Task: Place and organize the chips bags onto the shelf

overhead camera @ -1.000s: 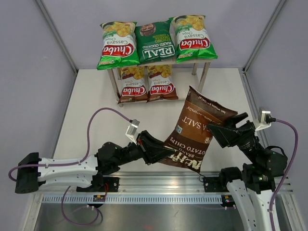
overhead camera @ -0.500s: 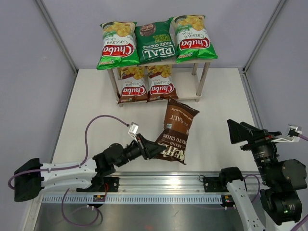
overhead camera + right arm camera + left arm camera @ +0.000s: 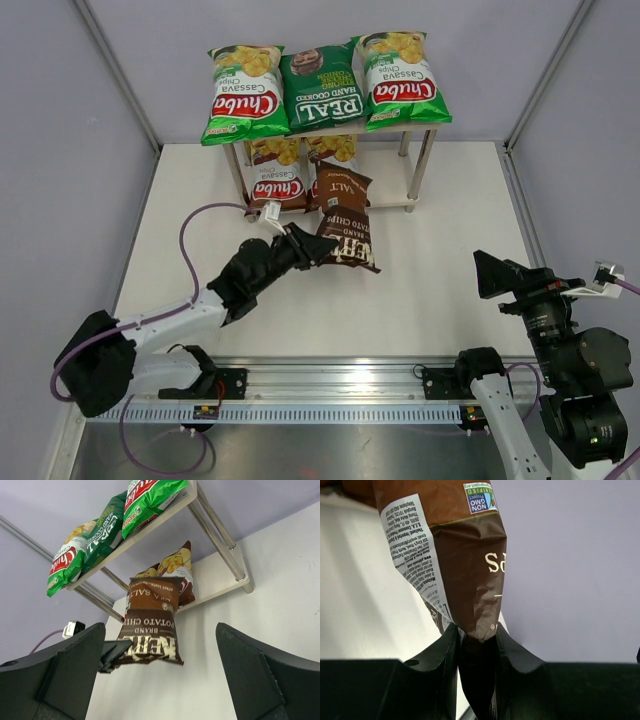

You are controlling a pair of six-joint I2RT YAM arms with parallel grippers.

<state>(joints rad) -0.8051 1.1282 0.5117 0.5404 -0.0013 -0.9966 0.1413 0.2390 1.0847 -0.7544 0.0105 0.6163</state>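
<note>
Kettle bag [image 3: 345, 225]: I see it at frame centre, just in front of the shelf's [image 3: 424, 165] lower tier. Its far end overlaps the right brown Chuba bag [image 3: 330, 150] there; I can't tell whether they touch.
Long axis: almost straight up the frame. The "SALT" end points at the shelf and the big logo end points down toward the bases.
Left gripper [image 3: 305, 245]: clamped on the bag's near left corner; my wrist view shows both fingers pinching a crumpled fold.
Right gripper [image 3: 160, 645]: fingers wide apart, nothing between them, lower right, well apart from the bag.
Change: half a second ago the bag leaned right at mid-table. Now it's carried up-frame and straightened, with the left arm stretched out. The right arm hasn't budged.
</note>
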